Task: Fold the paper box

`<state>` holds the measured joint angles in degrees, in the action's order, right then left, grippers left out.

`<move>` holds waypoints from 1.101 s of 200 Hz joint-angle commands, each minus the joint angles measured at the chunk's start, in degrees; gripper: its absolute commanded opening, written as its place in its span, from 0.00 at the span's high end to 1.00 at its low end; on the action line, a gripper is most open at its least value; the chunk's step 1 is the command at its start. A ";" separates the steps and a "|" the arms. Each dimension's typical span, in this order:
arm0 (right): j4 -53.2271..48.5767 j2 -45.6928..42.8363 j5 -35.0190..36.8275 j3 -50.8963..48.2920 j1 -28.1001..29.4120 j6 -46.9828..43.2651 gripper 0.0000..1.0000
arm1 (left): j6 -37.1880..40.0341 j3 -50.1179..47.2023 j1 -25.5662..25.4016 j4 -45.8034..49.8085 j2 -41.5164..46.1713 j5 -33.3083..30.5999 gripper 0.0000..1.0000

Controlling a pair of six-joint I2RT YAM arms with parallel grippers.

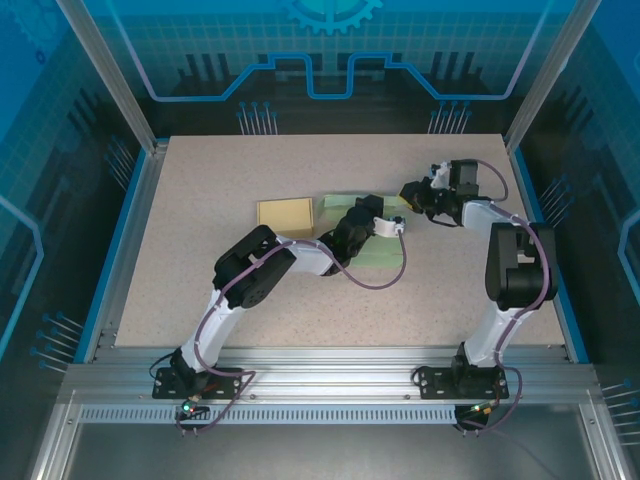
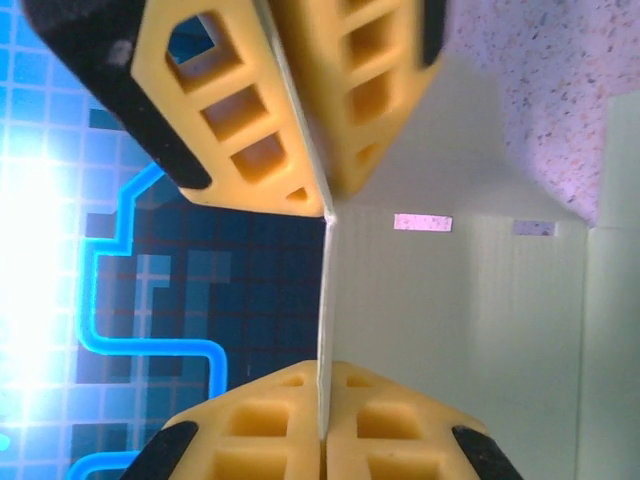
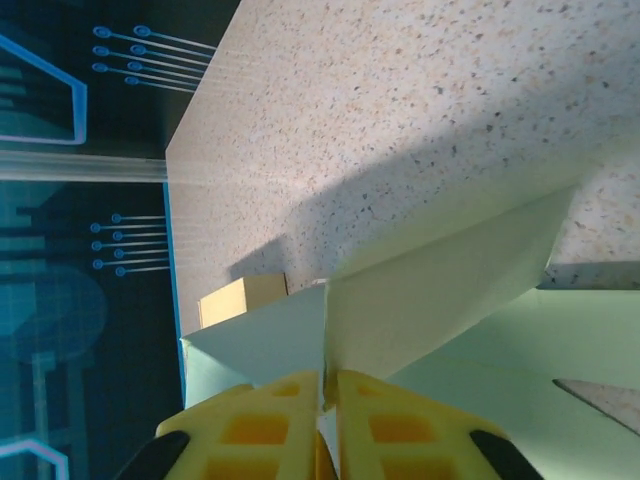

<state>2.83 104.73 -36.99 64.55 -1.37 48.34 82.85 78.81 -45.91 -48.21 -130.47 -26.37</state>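
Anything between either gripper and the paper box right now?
Nothing visible. The left gripper and right gripper are each shut on a flap of the green paper box. The tan box lies beside it, outside both grips.

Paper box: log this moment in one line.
left jaws: shut on edge | right jaws: shut on flap | box: not yet formed | tan box: on table

On the table (image 1: 200, 280), the paper box (image 1: 380, 258) lies at the centre of the frame; a smaller box (image 1: 286, 213) sits just left of it, slightly higher.
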 commanded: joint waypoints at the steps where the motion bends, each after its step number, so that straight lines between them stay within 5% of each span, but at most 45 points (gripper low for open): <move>1: 1.87 1.09 -1.66 -0.73 0.85 0.97 0.93 | -5.21 0.07 -0.23 1.12 0.33 0.56 0.83; 28: 0.66 2.01 -1.17 0.12 0.34 0.88 0.95 | -12.32 -6.39 0.24 5.43 7.59 7.98 0.31; 52: -0.67 2.39 -1.42 0.88 0.18 0.36 0.96 | -26.04 -9.83 3.09 23.74 19.92 24.27 0.15; 82: -1.17 1.87 -1.35 0.93 0.22 0.28 0.96 | -33.59 -5.64 8.79 45.15 26.84 41.03 0.13; 120: -2.55 1.24 -0.95 1.10 0.15 -0.16 0.93 | -27.39 -0.19 11.86 56.63 23.90 38.23 0.16; 181: -3.84 1.39 -0.93 1.63 0.43 -0.43 0.93 | -25.56 15.36 13.76 73.03 14.81 42.36 0.23; 220: -4.33 1.61 -1.22 1.77 0.62 -0.63 0.93 | -28.06 23.06 13.97 74.87 8.72 37.09 0.29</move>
<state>1.17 105.95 -37.78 65.28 -1.23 48.56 55.77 97.27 -32.45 21.12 -118.96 11.79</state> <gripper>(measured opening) 0.073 0.738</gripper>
